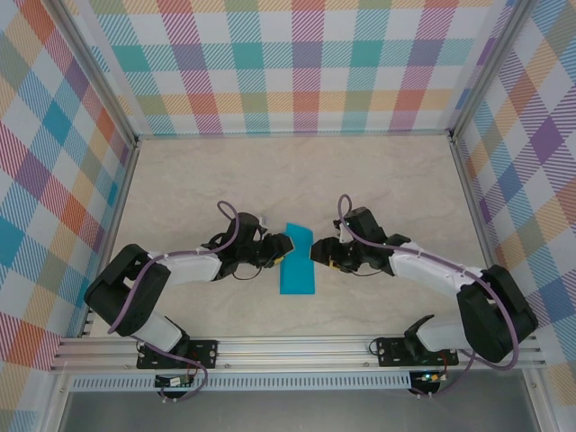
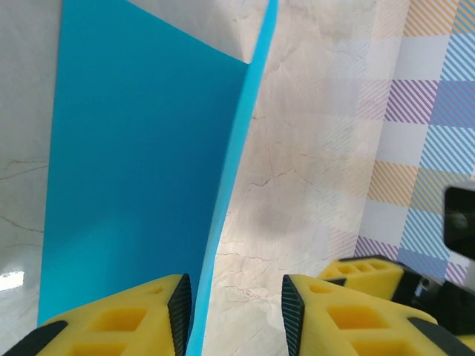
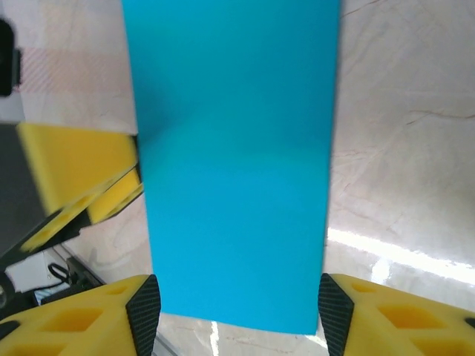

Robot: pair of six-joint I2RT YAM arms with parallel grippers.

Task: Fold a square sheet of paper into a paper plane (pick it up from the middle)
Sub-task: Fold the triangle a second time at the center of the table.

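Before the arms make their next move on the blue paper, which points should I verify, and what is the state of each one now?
1. Sheet of paper lies on the table between both tools: ok.
2. Paper lies flat: not ok, one flap stands up.
3. Left tool has its jaws apart, with the raised paper edge running between them: ok.
4. Right tool is open and straddles the paper's width: ok.
5. Paper clamped by a tool: not ok, neither has closed on it.
6. Folded edges line up: cannot tell.
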